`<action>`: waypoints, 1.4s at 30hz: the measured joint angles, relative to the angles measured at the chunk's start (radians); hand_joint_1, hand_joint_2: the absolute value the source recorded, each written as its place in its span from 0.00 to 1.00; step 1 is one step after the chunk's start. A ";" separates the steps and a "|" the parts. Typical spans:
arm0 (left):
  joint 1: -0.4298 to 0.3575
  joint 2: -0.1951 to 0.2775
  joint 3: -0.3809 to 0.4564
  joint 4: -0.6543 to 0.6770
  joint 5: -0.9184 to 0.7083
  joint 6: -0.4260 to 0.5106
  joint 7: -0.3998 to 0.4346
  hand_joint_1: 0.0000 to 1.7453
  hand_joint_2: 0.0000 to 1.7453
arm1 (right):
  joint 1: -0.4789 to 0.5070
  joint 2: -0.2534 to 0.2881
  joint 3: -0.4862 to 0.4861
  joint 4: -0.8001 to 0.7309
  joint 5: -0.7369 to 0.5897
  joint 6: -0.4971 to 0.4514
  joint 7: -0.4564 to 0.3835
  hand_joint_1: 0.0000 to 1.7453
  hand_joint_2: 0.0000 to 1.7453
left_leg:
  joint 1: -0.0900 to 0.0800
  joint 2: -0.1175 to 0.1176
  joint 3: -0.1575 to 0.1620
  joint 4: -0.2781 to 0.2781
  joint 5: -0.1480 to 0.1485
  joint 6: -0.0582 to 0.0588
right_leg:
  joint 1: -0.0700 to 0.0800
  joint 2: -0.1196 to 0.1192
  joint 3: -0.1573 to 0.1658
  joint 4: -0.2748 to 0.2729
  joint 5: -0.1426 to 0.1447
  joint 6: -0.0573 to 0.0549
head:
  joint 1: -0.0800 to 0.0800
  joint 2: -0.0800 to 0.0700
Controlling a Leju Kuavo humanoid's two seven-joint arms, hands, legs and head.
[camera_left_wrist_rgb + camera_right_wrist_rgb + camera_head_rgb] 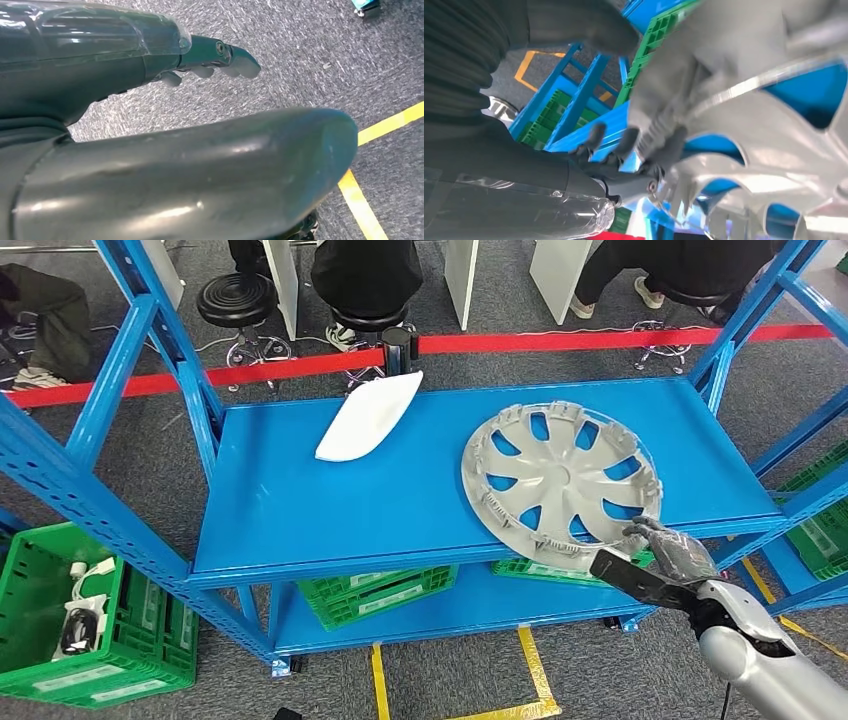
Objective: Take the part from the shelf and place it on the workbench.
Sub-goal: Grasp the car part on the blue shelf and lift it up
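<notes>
Grasp step: right robot hand (672, 545) closes thumb and fingers on near rim of hubcap (560, 478), which lies on blue shelf (300, 510). Left robot hand (215, 57) hangs empty, fingers apart. Next: firm pinch, lift clear of shelf frame.

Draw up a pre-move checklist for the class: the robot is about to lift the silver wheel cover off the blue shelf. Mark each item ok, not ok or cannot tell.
1. Right hand on the wheel cover rim: ok, thumb and fingers straddle the near edge.
2. Grip firm enough to lift: cannot tell.
3. Wheel cover clear of the white part: ok, they lie apart.
4. Cover rests on the blue shelf, near edge overhanging: ok.
5. Left hand free: ok, it holds nothing, over the floor.
6. Workbench clear: cannot tell.
</notes>
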 joint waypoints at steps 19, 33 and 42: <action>0.017 0.008 0.003 0.000 0.014 0.013 -0.015 0.00 0.00 | 0.138 -0.002 -0.092 -0.055 0.004 -0.126 -0.012 1.00 1.00 | 0.000 0.001 0.000 0.000 -0.001 0.001 | 0.000 0.000 0.000 0.000 -0.001 0.001 | 0.001 0.000; 0.028 0.008 0.003 0.000 0.026 0.024 -0.023 0.00 0.00 | 0.261 0.025 -0.173 -0.112 0.013 -0.277 -0.041 1.00 1.00 | 0.000 0.004 0.000 0.000 -0.002 0.001 | 0.000 0.000 -0.001 0.000 -0.001 0.001 | 0.001 0.000; 0.031 0.005 0.003 0.000 0.035 0.037 -0.032 0.00 0.00 | 0.291 0.057 -0.234 -0.166 -0.019 -0.375 -0.094 1.00 1.00 | 0.000 0.008 -0.001 0.000 -0.002 0.001 | 0.000 0.002 -0.001 0.000 -0.001 0.001 | 0.001 0.000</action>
